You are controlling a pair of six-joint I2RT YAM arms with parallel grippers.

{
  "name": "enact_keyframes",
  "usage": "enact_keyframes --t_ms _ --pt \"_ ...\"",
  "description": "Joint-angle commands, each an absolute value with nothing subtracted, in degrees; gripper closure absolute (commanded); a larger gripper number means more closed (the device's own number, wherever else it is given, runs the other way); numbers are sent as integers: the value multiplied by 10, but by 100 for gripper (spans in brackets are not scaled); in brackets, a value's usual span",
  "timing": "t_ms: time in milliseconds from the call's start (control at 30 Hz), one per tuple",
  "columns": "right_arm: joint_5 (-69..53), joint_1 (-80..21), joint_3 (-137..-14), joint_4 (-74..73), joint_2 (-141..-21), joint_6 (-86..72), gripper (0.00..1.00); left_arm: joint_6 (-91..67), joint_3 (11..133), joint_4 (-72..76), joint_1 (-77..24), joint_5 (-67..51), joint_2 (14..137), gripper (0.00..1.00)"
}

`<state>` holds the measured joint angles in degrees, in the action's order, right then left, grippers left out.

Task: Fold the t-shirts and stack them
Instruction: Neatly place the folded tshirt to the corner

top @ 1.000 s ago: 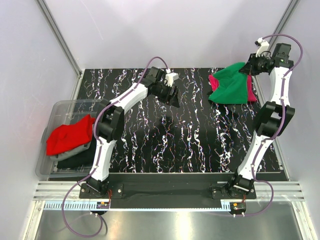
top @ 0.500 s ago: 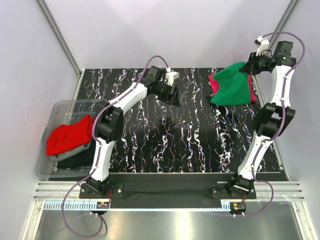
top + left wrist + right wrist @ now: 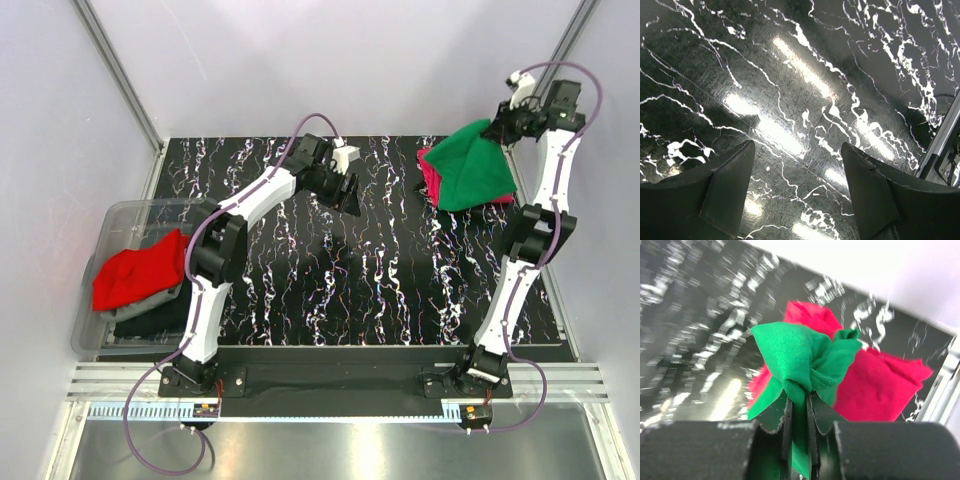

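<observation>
You are seeing five t-shirts. Your right end effector [image 3: 799, 412] is pinching the green t-shirt [image 3: 795, 360] over the magenta t-shirt [image 3: 875, 385] at the far right of the counter [image 3: 330, 280]. In the clear bin [image 3: 118, 215], the red t-shirt [image 3: 140, 270] is half-hiding what seem to be a grey t-shirt [image 3: 168, 296] and a black t-shirt [image 3: 150, 318]. Your left end effector [image 3: 797, 170] is hovering agape.

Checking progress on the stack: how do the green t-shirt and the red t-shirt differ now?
The green t-shirt is pinched in the right gripper, over the magenta t-shirt; the red t-shirt lies ungripped in the clear bin. Green is drawn into a peak; red lies flatter. Both are plain cloth.
</observation>
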<state>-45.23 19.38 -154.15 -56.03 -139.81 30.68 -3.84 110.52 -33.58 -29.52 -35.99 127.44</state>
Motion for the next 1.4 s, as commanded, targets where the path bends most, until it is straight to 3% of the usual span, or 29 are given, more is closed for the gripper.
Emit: enact_keyframes --t_ms 0,33,67,233,467,633,733,800,867,900,1133,1367 --pt "-402 188 -1557 -528 -1448 308 97 -24 1101 -334 -299 -355 1244 25" --pt "-380 188 -1551 -493 -1466 301 90 -23 1102 -336 -300 -353 1245 25" --pt "-329 189 -1548 -472 -1476 291 62 -21 1106 -336 -300 -352 1247 25" --pt "-223 194 -1591 -367 -1518 250 41 -12 1114 -341 -303 -340 1250 25" --pt "-75 194 -1575 -276 -1449 243 39 -9 1117 -342 -308 -334 1252 24" --pt "-10 178 -1378 -141 -1327 298 39 -10 1128 -343 -308 -321 1257 24" --pt "-100 174 -1318 -185 -1290 307 39 -12 1133 -343 -303 -330 1259 24" --pt "-243 166 -1309 -276 -1289 325 41 -15 1134 -344 -301 -337 1260 24" --pt "-258 147 -1311 -313 -1300 346 44 -18 1129 -344 -297 -344 1260 24" --pt "-263 127 -1320 -325 -1307 350 51 -19 1127 -344 -296 -345 1257 24" --pt "-283 77 -1439 -388 -1424 317 59 -20 1099 -343 -280 -358 1241 24" --pt "-249 42 -1528 -396 -1510 334 54 -19 1090 -344 -265 -359 1244 24"
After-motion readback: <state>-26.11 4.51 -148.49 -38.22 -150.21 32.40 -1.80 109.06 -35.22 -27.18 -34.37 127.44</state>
